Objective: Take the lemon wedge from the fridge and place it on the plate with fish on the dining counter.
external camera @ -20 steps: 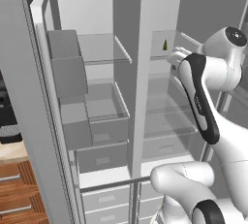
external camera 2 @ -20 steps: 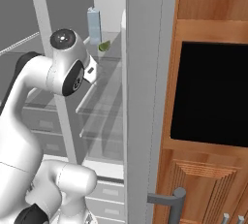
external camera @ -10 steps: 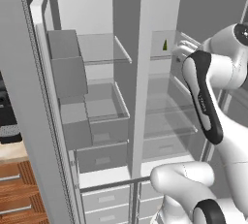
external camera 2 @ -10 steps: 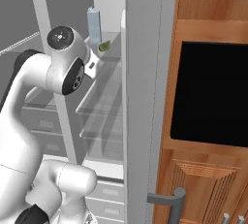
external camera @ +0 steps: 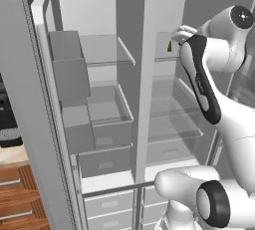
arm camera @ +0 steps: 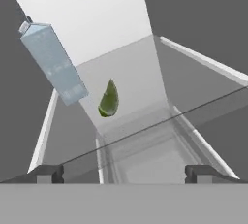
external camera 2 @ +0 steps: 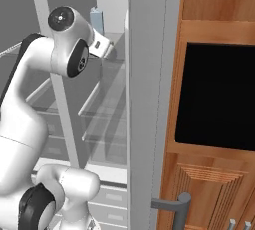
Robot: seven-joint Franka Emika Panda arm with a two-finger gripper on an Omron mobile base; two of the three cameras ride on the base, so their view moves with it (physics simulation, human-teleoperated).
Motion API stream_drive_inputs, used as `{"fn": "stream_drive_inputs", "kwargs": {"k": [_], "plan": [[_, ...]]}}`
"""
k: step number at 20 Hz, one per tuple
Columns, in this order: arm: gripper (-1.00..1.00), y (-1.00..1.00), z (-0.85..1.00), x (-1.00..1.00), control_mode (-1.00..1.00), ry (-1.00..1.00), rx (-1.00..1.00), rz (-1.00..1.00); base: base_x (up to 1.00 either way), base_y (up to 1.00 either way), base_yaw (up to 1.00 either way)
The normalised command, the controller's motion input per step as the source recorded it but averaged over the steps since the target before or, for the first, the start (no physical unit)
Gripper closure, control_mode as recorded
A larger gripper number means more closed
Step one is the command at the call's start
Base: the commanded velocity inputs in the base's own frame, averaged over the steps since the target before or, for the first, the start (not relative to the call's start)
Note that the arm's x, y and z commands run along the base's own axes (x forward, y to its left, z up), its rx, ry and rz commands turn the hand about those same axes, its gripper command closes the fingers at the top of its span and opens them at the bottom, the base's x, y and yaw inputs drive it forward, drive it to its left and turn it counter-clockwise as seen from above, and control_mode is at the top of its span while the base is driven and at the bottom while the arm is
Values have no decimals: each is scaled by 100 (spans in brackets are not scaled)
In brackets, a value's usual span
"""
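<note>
I'm reaching into the open fridge [external camera: 144, 74] — my claw [arm camera: 121, 173] spread wide, gripping nothing. The lemon wedge [arm camera: 109, 99] sits on the upper shelf beside a pale blue carton [arm camera: 53, 62], ahead of my fingertips [arm camera: 48, 173] — next I'd advance and straddle it before clamping

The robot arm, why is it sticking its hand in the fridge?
It is reaching for a lemon wedge on an upper shelf of the open fridge, next to a pale blue carton. The gripper is open and has not touched the wedge yet, so nothing is being held.
</note>
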Motion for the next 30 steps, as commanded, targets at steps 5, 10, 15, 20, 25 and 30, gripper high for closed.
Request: {"fn": "stream_drive_inputs", "kwargs": {"k": [5,10,15,20,25,30], "plan": [[-100,1,-3,-6,-100,-23,-21,13,0,0,0],[-100,0,1,19,-100,1,0,0,0,0,0],[-100,2,0,76,-100,16,0,0,0,0,0],[-100,4,0,68,-100,25,0,1,0,0,0],[-100,-3,-4,7,-100,4,-1,0,0,0,0],[-100,-7,-22,5,-100,-10,-3,0,0,0,0]]}}
